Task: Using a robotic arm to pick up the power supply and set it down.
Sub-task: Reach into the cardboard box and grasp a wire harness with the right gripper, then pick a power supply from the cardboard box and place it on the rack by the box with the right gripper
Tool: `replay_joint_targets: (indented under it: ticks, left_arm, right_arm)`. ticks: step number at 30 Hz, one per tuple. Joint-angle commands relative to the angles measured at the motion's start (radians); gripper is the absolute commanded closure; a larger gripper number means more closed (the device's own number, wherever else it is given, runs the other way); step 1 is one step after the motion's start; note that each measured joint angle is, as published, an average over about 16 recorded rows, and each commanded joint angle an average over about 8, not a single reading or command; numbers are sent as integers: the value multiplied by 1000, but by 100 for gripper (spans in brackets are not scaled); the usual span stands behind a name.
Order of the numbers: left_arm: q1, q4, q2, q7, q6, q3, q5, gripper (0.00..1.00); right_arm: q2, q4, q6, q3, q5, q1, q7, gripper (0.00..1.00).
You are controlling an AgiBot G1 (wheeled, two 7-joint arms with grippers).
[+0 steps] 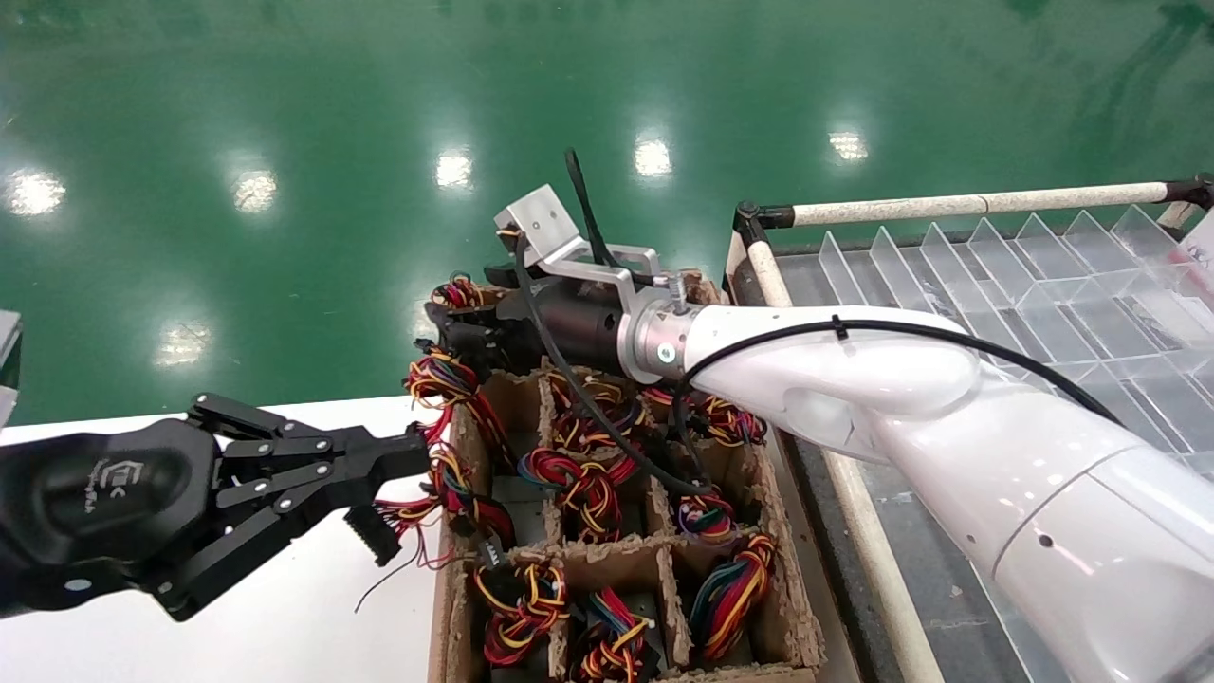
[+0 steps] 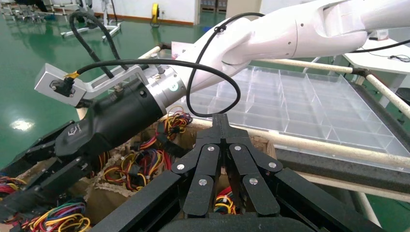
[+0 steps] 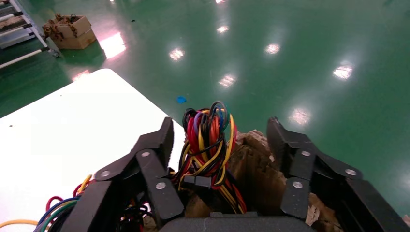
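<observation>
The only readable mark is the logo "TEK", in pale letters on the black housing of the left gripper [image 1: 379,503], beside the cardboard box [image 1: 787,607]. Smaller lettering under it is too small to read.

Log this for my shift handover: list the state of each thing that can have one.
Right pincer: open, straddling a wire bundle at the box's far corner.
Left pincer: shut, empty, beside the box.
Cardboard box: open, cells holding wired units.
Clear divider tray: empty.
</observation>
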Motion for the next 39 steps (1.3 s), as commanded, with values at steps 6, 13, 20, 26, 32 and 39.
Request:
replay_joint_targets:
  ticks: [6, 13, 20, 26, 32, 39]
  left_arm:
    - [0, 0, 0, 0, 0, 0, 0, 100]
    - [0, 0, 0, 0, 0, 0, 0, 100]
    - [0, 0, 0, 0, 0, 0, 0, 100]
    - [0, 0, 0, 0, 0, 0, 0, 100]
    - [0, 0, 0, 0, 0, 0, 0, 100]
    - [0, 0, 0, 0, 0, 0, 0, 100]
  right_arm:
    - [1, 5, 26, -58, 55, 13, -5, 100]
    - [1, 6, 36, -100, 102, 20, -20, 100]
    - [2, 6, 37, -135, 139, 36, -43, 100]
    - [3, 1, 29, -157, 163, 60, -70, 100]
    - [7, 1, 0, -170, 178, 110, -114, 100]
    - [15, 7, -78, -176, 181, 190, -185, 100]
